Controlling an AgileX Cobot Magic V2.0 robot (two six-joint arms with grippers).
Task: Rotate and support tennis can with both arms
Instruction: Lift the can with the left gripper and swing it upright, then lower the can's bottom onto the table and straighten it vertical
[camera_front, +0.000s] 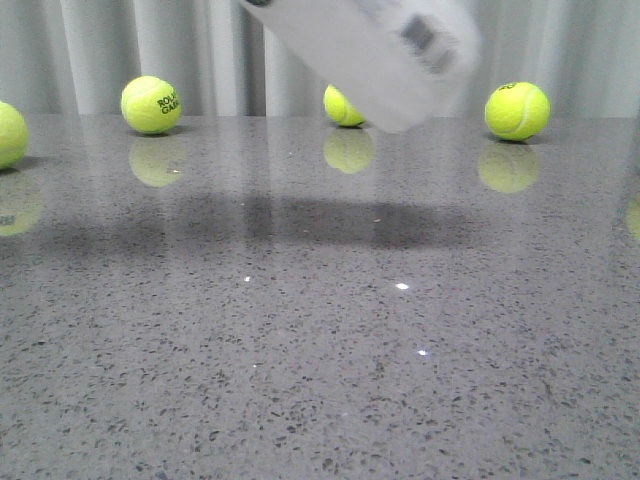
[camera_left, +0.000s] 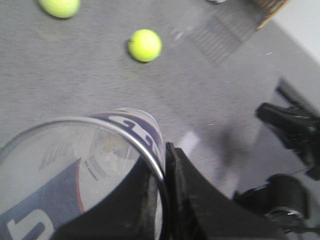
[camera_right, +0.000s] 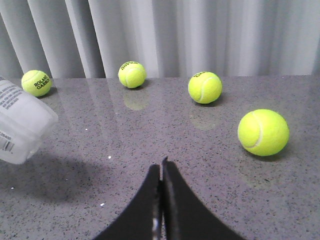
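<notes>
Biggest worry here: the tennis can (camera_front: 375, 55) is up in the air over the far part of the tabletop (camera_front: 320, 350), tilted, and from what I can see only the left claw (camera_left: 162, 200) has it, pinching the silver rim at the open end with one finger inside and one outside. That's a thin edge grip on a slick plastic tube, so any twist could make it pivot or slip out and drop among the tennis balls (camera_front: 150, 104). The right claw (camera_right: 161, 200) is pressed fully closed on nothing and sits well apart from the can, so there's no support under the free end yet. It'd have to open before it can grip the can.

Orientation: the long axis runs diagonally in the front view, the closed end lower and toward the robot's right, the open end up and left, out of frame there.
</notes>
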